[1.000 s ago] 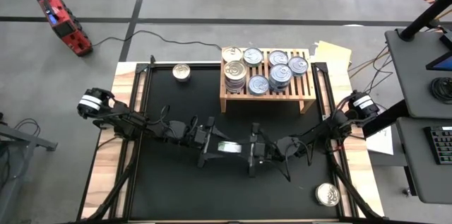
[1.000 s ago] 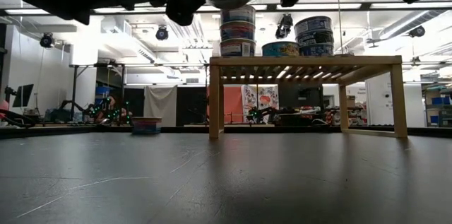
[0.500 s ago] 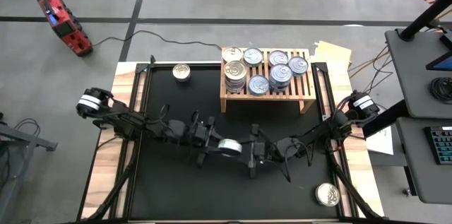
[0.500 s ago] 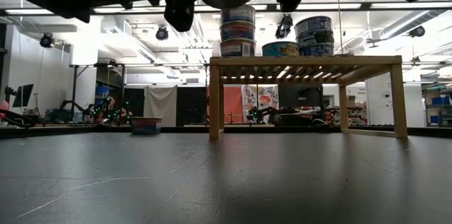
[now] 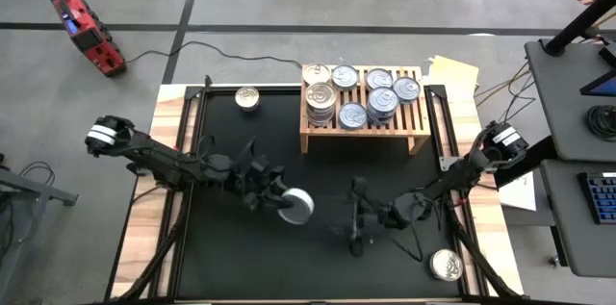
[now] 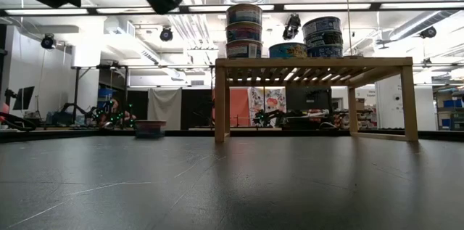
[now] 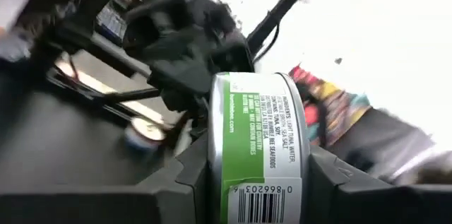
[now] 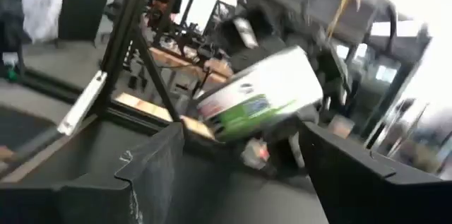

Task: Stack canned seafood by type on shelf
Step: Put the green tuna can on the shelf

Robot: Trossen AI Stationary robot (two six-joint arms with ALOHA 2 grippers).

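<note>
Landmark: you have the shelf (image 5: 364, 117) at the mat's (image 5: 231, 247) far edge.
On shelf: stacked cans (image 5: 367, 98).
Left of shelf: one can (image 5: 247, 99) on the mat.
Before shelf, left: left gripper (image 5: 279, 201) gripping a can (image 5: 295, 206).
Before shelf, right: right gripper (image 5: 354, 224), apart from that can.
Right front corner: another can (image 5: 444, 265).

Wrist views motion-blurred, backgrounds blown white; low view backlit by ceiling strips.
</note>
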